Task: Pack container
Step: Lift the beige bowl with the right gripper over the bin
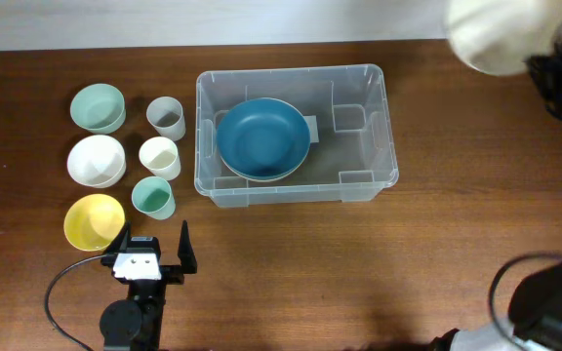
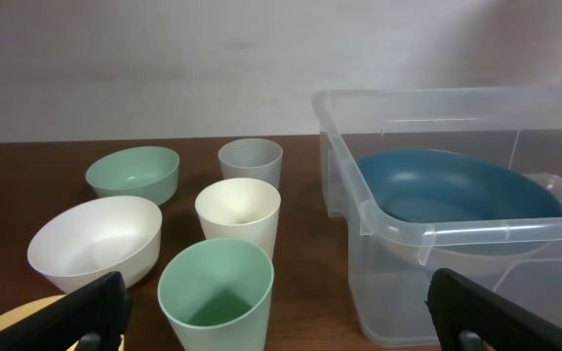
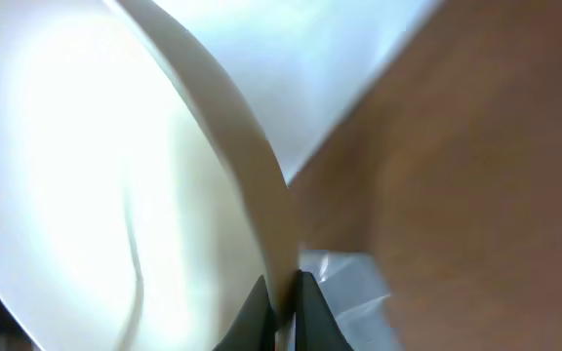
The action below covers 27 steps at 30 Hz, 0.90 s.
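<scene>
Overhead first: the container, a clear plastic bin with rounded corners, a lipped rim and moulded ribs inside, sits mid-table toward the far edge of the brown wood-grain table. In its left end lies a blue bowl, wide, shallow and matte, with a paler edge peeking out beneath it; I can't tell whether that is a second dish. Left of the bin I've got two tidy columns running from far to near: mint bowl, white bowl, yellow bowl, and just beside them grey cup, cream cup, green cup. All are plain, smooth, round and upright, close together but apart. My left gripper sits near the front edge, just beside the yellow bowl, its fingers spread wide with nothing between them. A white patch on its body is too small for me to read any print. On the right wrist view, my right gripper is pinched tight on the thin rim of a pale bowl, glossy and washed out by glare; overhead puts that bowl over the table's far right corner.
</scene>
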Each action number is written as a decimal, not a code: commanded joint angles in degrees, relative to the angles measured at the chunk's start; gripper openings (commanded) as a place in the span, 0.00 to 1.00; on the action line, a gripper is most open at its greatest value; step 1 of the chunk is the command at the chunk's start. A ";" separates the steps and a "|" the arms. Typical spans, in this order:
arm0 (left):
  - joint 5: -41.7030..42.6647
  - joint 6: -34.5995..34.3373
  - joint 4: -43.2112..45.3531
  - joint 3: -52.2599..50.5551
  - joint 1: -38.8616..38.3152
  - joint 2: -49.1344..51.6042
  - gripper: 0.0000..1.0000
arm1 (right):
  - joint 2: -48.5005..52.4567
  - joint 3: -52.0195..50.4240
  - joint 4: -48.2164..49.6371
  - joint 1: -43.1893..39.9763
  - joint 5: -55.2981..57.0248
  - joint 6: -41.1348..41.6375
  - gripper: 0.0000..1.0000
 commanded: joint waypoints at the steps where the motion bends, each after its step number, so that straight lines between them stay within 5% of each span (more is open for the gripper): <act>1: -0.61 -0.55 0.28 -0.50 0.26 -0.24 1.00 | -1.95 0.85 -0.28 7.02 -2.84 -3.28 0.04; 14: -0.61 -0.55 0.28 -0.50 0.26 -0.24 1.00 | 2.93 0.79 -3.30 32.89 7.74 -6.21 0.04; 27: -0.61 -0.55 0.28 -0.50 0.26 -0.24 1.00 | 11.06 0.79 -3.87 40.96 12.68 -6.16 0.04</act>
